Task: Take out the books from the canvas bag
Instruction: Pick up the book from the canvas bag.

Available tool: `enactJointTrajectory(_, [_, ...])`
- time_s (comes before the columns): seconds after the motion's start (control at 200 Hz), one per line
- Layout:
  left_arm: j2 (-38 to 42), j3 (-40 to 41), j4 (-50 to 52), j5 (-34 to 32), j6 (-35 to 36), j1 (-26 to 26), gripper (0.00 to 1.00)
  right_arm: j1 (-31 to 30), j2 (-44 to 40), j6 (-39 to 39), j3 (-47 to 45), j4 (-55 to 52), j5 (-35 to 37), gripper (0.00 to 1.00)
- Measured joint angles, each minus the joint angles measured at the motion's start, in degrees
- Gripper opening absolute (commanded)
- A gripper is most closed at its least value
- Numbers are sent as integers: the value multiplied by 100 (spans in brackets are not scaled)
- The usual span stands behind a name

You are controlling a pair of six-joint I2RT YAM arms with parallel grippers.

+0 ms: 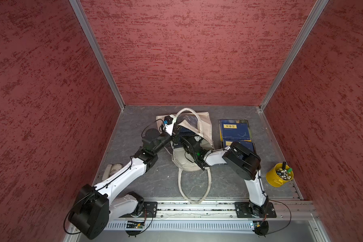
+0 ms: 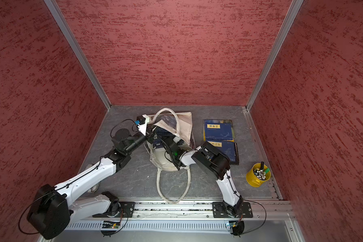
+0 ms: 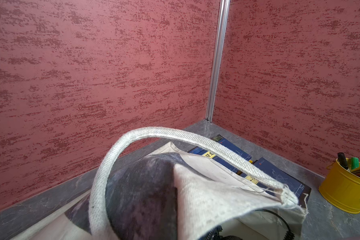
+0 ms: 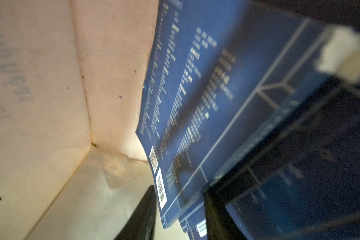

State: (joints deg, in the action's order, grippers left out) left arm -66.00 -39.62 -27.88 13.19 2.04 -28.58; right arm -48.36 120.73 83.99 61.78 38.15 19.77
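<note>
Books (image 4: 195, 93), dark navy paperbacks with fine white print, thin white rule lines and a white barcode label, stand packed together inside the cream canvas bag (image 1: 188, 165), leaning by its pale inner wall. My right pincer (image 4: 180, 199) is down in the bag with its two black fingers (image 4: 141, 216) apart, straddling the near edge of those books. One finger lies against the covers and the other stands just off them. My left pincer (image 1: 174, 136) is closed together on the bag's mouth rim, holding the cloth and its dark blue-grey print up, though the cloth hides my fingertips.

The bag sits mid-surface. One woven cream handle loop (image 1: 194, 194) trails to the front rail, and the other handle loop (image 3: 154, 135) arches up. Two navy books with yellow labels (image 1: 235, 130) lie flat just right of the bag, near the back corner. A yellow metal bucket (image 1: 279, 175) of pens stands at the right edge.

Bare grey marbled surface (image 1: 151, 180) lies left of the bag and in front of it. Red textured walls (image 1: 187, 52) close three sides.
</note>
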Motion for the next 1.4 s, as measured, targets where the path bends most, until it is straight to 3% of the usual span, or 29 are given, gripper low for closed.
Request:
enactJointTrajectory(0.346, [0, 0, -2, 0, 15, 0, 0, 212, 350, -369, 616, 68, 48, 43])
enactJointTrajectory(0.406, [0, 0, -2, -2, 15, 0, 0, 234, 400, -461, 835, 50, 107, 34])
enactJointTrajectory(0.536, [0, 0, -7, -61, 17, 2, 0, 289, 444, -476, 1027, 55, 105, 0])
enactJointTrajectory(0.696, [0, 0, -7, -157, -11, -2, 0, 284, 334, -682, 767, 72, 28, 0])
enactJointTrajectory(0.897, [0, -2, -4, -503, -173, -31, 0, 227, -791, -1274, -149, -186, -374, 0])
enactJointTrajectory(1.127, [0, -83, 28, -973, -321, -48, 0, 177, -2074, -2448, -605, -863, -1268, 0])
enactJointTrajectory(1.403, [0, -249, 240, -1399, -437, -74, 0, 136, -3318, -4109, -844, -2415, -2028, 0])
